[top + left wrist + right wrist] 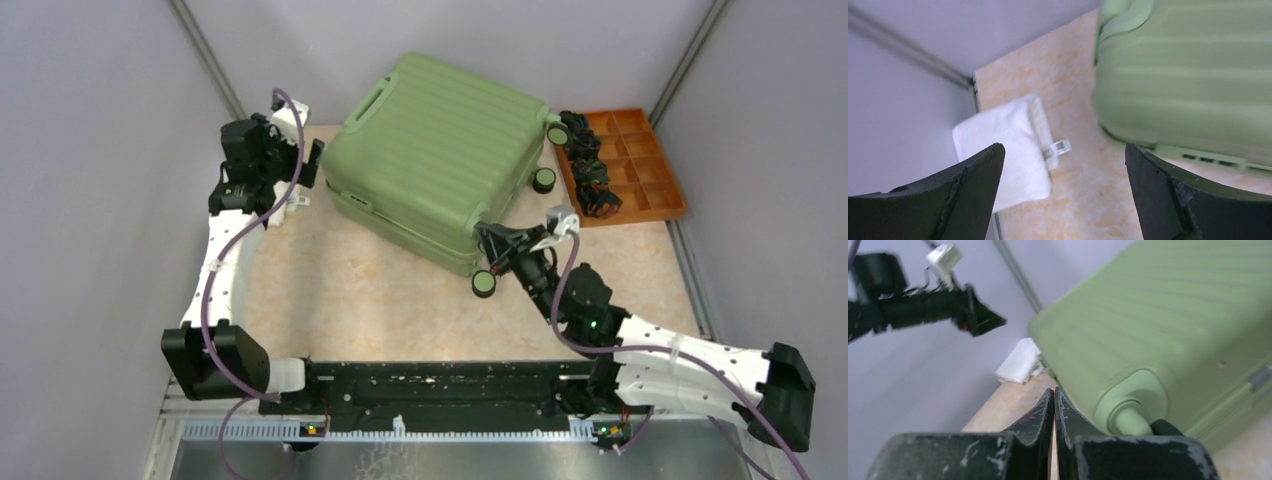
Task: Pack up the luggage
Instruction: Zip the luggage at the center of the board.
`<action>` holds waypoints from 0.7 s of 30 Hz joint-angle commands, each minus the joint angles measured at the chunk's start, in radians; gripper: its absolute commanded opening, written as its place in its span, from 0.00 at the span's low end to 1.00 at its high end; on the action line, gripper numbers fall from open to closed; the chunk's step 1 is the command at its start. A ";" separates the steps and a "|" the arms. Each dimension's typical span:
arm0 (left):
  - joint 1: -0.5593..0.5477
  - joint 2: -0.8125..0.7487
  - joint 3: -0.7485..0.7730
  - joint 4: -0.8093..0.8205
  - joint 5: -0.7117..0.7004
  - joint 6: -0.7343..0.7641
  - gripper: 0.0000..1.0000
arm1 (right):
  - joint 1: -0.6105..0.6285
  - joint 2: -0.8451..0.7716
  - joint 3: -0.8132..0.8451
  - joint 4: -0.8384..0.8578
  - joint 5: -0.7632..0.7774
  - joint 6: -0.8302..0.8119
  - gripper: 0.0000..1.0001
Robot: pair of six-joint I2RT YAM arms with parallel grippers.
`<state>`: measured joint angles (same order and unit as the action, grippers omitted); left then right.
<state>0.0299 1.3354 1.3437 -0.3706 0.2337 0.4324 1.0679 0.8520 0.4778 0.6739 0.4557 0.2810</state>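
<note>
Luggage (435,150): light-green hard-shell suitcase, closed, flat on a broad side, ribbed shell up. Sits on the far half of the beige table (330,300), between the two grippers.

Left arm (225,270): up from the near-left base, forward along the left wall, wrist bent right toward the case. Left gripper (1063,150) just beside the case's left end, apart from the shell. Jaws spread wide, empty. Bare table between the fingers in the wrist view; folded white towel (1008,150) with a small tag lying by the wall, partly behind one finger.

Right arm (690,360): elbow thrown out to the right of its base, forearm angled forward and left, high over the table. Right gripper (1054,392) at the case's near-right corner, just beside the green wheel housing (1130,410) and a black wheel (484,283). Fingers drawn together to a hairline slit, gripping nothing visible. Contact with the case: cannot tell.

Orientation: green carry handle (370,100) on the far-left end, wheels on the right end, facing the orange compartment tray (650,215) just beside it. Long axis read handle-to-wheels, diagonal from far left to near right; outline close to square from above. Black tangled bundle (590,170) in the tray's left compartments.
</note>
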 commanded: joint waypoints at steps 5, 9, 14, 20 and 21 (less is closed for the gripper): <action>0.126 0.144 -0.097 0.224 -0.066 -0.108 0.88 | -0.408 0.155 0.347 -0.824 0.005 0.423 0.00; 0.137 0.268 -0.022 0.232 -0.076 -0.145 0.77 | -0.552 0.292 0.401 -0.833 -0.069 0.438 0.00; 0.136 0.448 0.090 0.252 -0.084 -0.197 0.77 | -0.651 0.435 0.436 -0.739 -0.155 0.428 0.00; 0.114 0.630 0.215 0.188 0.088 -0.217 0.82 | -0.696 0.725 0.608 -0.692 -0.292 0.360 0.00; 0.106 0.640 0.211 0.195 0.122 -0.221 0.83 | -0.701 0.768 0.632 -0.682 -0.321 0.353 0.00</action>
<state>0.1589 1.9343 1.5124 -0.1864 0.2207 0.2539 0.3836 1.4891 0.9768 -0.0677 0.2653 0.6750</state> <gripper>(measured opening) 0.819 0.004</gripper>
